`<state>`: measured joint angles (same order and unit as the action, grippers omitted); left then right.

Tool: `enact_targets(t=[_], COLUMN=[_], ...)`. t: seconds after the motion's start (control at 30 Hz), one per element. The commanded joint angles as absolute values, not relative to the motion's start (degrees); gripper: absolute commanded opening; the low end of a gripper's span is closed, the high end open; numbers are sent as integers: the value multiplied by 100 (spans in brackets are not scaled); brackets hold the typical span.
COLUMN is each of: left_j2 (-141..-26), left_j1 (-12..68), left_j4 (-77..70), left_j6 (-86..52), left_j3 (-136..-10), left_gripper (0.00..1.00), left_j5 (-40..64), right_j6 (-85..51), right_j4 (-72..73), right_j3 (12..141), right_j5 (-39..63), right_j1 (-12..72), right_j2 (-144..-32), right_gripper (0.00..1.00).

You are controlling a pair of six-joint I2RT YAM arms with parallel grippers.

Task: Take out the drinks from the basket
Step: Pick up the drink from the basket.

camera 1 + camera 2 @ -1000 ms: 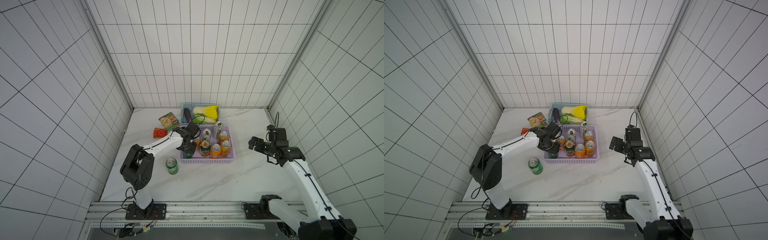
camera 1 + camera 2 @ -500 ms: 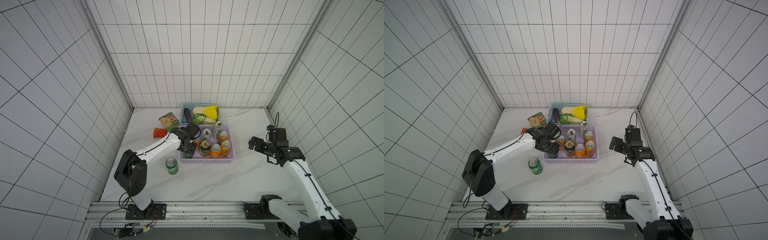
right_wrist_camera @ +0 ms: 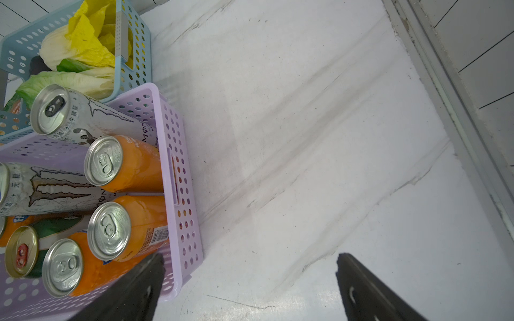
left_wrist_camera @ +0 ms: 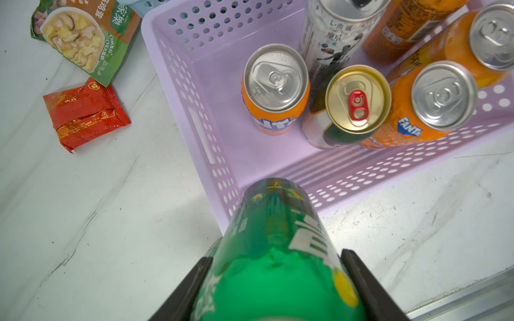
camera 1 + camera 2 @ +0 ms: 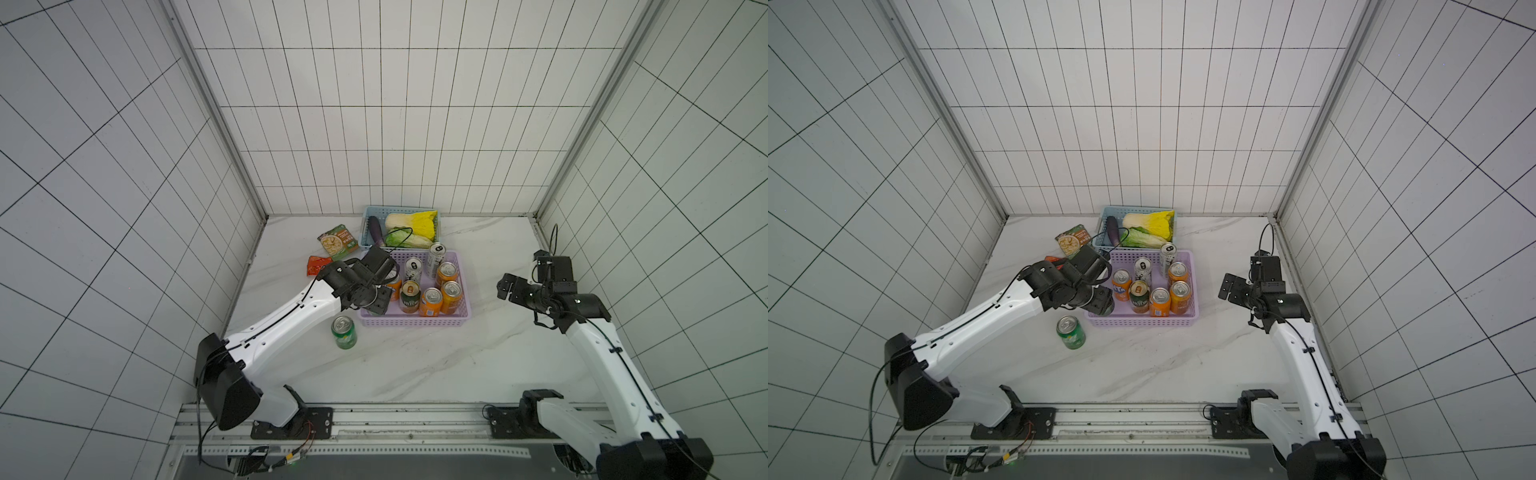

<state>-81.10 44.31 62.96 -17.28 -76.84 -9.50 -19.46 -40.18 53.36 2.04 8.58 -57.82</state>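
Lilac basket point(image 5: 415, 322): one end packed, one bare.
Seven cans point(image 5: 431, 302) fill the end toward the right arm; the floor toward the left arm lies bare, with the held green can point(image 4: 278, 250) at its front corner and a standing green can point(image 5: 344, 331) just outside. The worktop point(image 5: 490, 249) beside the right arm is bare.

In the left wrist view the held green can point(image 4: 274, 250) is running off the picture's edge, its near end blurring, and the left jaws are showing only as two dark slabs cut off there. In a top view the left arm point(image 5: 1000, 309) is hiding nearly all of the red packet point(image 5: 1052, 258). In the right wrist view the picture's edge is cutting a slim silver-white can point(image 3: 50, 189), orange cans point(image 3: 133, 225) are masking the dark green can point(image 3: 22, 251), and the right jaws are running out of frame.
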Motion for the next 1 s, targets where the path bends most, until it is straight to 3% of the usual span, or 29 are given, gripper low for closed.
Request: enact_targets(t=[0.0,0.27,0.97], left_j2=[-7770,-7494,-7408], left_j1=[4672,5130,5239], left_j4=[6380,6476,5685], left_j6=[-1988,-2470,-3152], left_j3=[-7957,-7531,-6158], left_gripper=[56,56,55], left_j5=[-1227,-1338,-1384], right_j6=[-1912,-1916,-1925], right_j4=[-4092,-4095,-4094], right_j3=[5589,5572,5599], right_j5=[176,176,211], right_j1=[794,793,791], right_j2=[-5673,-5646,-5651], right_gripper=[100,100,99])
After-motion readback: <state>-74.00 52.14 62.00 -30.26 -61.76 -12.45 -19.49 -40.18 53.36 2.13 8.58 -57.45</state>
